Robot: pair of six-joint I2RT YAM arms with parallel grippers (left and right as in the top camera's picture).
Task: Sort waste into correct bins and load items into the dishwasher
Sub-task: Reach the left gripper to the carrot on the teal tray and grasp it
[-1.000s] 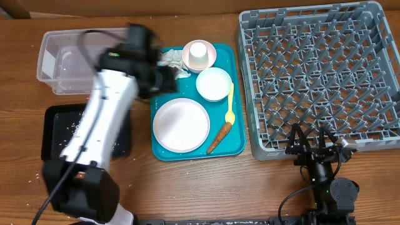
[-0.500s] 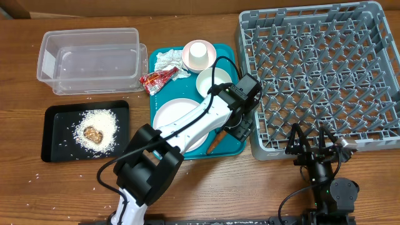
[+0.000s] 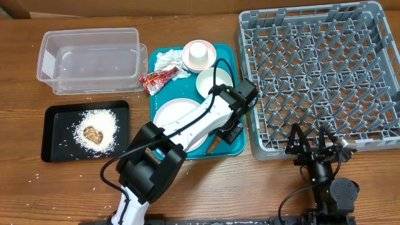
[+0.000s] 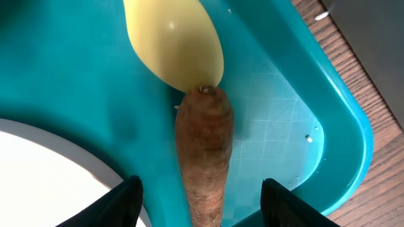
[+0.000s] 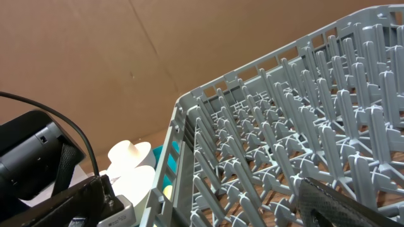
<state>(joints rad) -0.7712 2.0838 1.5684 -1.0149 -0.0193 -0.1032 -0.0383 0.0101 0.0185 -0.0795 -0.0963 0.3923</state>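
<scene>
done: rice (image 3: 105, 120) and brown lump (image 3: 93, 133) are in the black tray (image 3: 56, 112)
left: napkin (image 3: 167, 60), wrapper (image 3: 154, 78), plate (image 3: 172, 119) plus 4 other items (rack (image 3: 319, 69) holds 0)
left gripper (image 4: 202, 203): open, straddling the carrot (image 4: 203, 145) on the teal tray (image 4: 303, 126), holding nothing
right gripper (image 3: 310, 139): wide open, empty, by the rack

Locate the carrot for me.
Left wrist view: the carrot lies on the teal tray, thick end touching the yellow spoon, inside the open left gripper.
</scene>
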